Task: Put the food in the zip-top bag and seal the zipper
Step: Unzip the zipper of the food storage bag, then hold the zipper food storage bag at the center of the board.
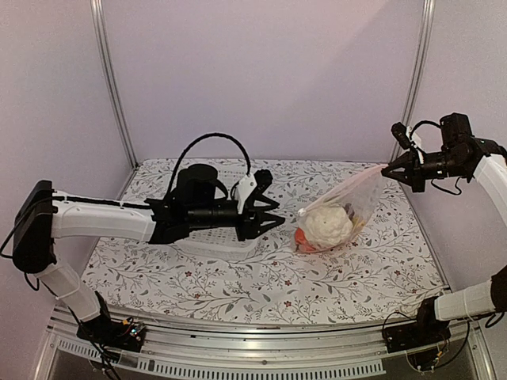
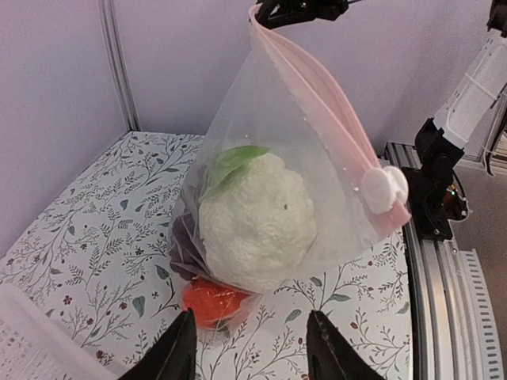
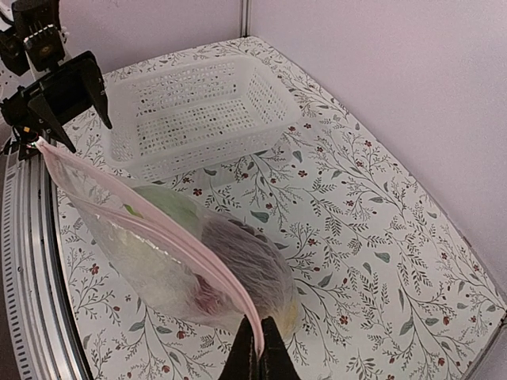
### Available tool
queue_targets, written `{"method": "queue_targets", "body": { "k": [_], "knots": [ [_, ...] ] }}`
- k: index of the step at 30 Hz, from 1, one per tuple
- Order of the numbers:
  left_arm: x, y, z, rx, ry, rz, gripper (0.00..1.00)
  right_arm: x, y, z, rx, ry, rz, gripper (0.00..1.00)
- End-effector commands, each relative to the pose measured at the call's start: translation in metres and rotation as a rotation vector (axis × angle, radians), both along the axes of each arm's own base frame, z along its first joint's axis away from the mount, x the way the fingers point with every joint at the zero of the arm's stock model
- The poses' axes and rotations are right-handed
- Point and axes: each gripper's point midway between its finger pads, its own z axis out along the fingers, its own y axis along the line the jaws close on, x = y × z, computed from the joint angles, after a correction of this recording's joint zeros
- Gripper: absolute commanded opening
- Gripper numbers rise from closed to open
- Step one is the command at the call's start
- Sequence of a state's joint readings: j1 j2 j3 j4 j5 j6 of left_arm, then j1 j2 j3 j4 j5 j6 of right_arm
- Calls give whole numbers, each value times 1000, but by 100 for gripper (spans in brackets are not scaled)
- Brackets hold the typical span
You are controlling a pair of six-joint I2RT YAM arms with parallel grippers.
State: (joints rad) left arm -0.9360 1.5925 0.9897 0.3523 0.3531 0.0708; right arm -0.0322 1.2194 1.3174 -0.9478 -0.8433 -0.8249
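Hanging by one top corner, the bag (image 1: 342,207) slants down from the right gripper (image 1: 386,169), whose fingers are pinched tight on the end of the pink zipper (image 2: 317,87), while the bag's full bottom rests on the flowered table (image 1: 238,285). Inside it, a white cauliflower (image 2: 257,226) with a green leaf fills most of the space, an orange piece (image 2: 212,301) sits beneath it, and dark purple grapes (image 3: 245,257) press against the far side. A white slider (image 2: 384,188) sits near the lower end of the zipper. The left gripper (image 1: 279,214) points at the bag from the left, near it but apart, its fingers spread with nothing between them. Behind it, the white basket (image 3: 198,111) is mostly covered by the left arm in the overhead view. Crinkled plastic blurs the other food in the bag, and I cannot tell whether the zipper is pressed shut along its whole length.
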Motion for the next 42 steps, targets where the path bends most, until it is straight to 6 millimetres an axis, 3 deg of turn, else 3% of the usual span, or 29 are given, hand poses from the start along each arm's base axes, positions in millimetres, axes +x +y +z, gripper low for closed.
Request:
{"method": "queue_targets", "body": {
  "k": [1,5,9,14,19,26,36,39,40,42],
  "knots": [
    [-29,-13,3,-56,-98,-83,48,4,-1,8,3,-18,-11,0],
    [-34,-20,3,-75,-121,-65,49,3,-1,7,2,-15,-12,0],
    [-21,-26,4,-127,-126,24,46,4,-1,9,6,-19,-15,0],
    [-7,-33,4,-172,-121,77,35,4,-1,9,14,-8,-13,0],
    [-8,-39,11,-222,-135,61,26,4,-1,8,12,-6,-14,0],
    [-13,-40,27,-277,-151,31,22,4,-1,7,15,0,-13,0],
    [-11,-42,28,-285,-129,32,13,3,0,7,19,3,-12,0],
    [-11,-39,36,-314,-140,30,10,2,-1,5,12,8,-12,0],
    [-12,-39,38,-321,-132,26,8,1,0,4,9,14,-8,2],
    [-14,-39,44,-329,-127,10,3,-3,3,4,-7,24,7,24]
  ]
}}
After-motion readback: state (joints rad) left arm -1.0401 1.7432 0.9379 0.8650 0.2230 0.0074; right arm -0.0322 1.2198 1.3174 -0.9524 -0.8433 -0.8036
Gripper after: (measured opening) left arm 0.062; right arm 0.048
